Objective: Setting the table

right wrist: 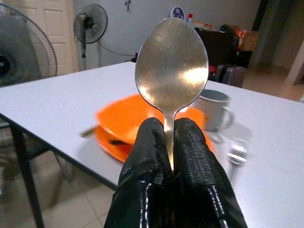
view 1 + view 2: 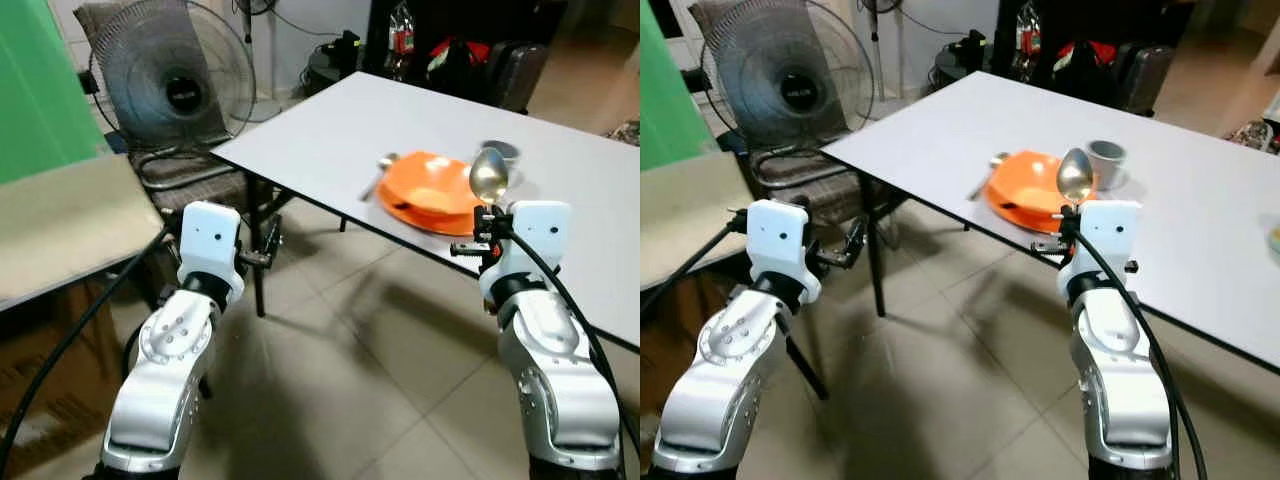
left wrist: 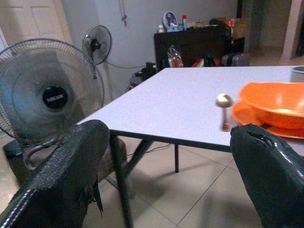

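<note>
My right gripper [image 1: 170, 137] is shut on the handle of a metal spoon [image 1: 172, 57], which stands upright with its bowl up, just at the near edge of the white table [image 2: 320, 130]. Behind the spoon [image 2: 489, 175] an orange bowl [image 2: 432, 185] rests on an orange plate [image 1: 111, 142]. A second utensil [image 3: 223, 110] lies on the table beside the plate, on its left. A grey cup [image 2: 1106, 160] stands behind the bowl. My left gripper [image 3: 166, 185] is open and empty, held off the table's left corner above the floor, with its fingers [image 3: 61, 175] wide apart.
A standing fan [image 2: 175, 85] sits on a chair [image 2: 190, 175] to the left of the table. A beige surface [image 2: 60, 220] and a green panel [image 2: 35, 90] are at my far left. A blurred shiny utensil [image 1: 236, 151] lies near the cup. Dark furniture stands behind the table.
</note>
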You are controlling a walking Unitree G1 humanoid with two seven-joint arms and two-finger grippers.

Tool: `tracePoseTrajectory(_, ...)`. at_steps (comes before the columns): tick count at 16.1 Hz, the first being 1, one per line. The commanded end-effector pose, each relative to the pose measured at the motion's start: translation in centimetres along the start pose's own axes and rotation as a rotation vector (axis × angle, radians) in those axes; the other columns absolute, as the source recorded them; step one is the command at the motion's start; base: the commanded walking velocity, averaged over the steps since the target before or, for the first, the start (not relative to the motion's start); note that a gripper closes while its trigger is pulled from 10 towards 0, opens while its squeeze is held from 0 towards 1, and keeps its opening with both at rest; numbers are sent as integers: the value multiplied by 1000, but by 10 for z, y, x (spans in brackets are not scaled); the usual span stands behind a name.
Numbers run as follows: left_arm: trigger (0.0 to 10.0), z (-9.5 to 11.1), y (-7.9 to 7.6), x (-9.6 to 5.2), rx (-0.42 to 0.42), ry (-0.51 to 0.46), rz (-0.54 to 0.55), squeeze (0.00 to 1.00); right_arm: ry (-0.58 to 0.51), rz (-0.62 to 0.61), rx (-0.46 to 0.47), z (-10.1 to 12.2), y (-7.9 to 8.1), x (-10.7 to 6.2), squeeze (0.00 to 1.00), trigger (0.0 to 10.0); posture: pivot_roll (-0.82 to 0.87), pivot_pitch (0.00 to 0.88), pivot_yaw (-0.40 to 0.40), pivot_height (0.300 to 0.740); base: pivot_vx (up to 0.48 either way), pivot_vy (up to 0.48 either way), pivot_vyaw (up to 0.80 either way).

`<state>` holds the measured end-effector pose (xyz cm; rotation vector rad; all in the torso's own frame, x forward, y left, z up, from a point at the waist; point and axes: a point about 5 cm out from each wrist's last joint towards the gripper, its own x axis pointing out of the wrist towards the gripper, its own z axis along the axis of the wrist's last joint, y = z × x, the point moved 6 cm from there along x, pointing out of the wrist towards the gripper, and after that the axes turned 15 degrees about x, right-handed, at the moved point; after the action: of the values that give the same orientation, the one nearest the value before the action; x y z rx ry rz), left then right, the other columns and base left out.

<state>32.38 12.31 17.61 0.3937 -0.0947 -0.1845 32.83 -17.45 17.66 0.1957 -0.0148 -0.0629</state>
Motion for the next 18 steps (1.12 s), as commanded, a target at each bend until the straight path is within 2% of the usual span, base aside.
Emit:
tracePoseTrajectory(1,10000,4,-6,2,3,-10,-22,0,-7,-32,-11,3,-9,-1,0,10000,-88,0,24,740,0,-428,0)
tracePoseTrajectory(15,10000,6,-10,7,2,-24,-42,0,4,-63,-14,1,-16,-2,0,10000,-104,0,39,740,0,-430,0)
tracePoseTrajectory(18,10000,6,-10,9,2,-23,-43,0,74,-29,21,-10,-12,-1,0,10000,-106,0,42,740,0,-429,0)
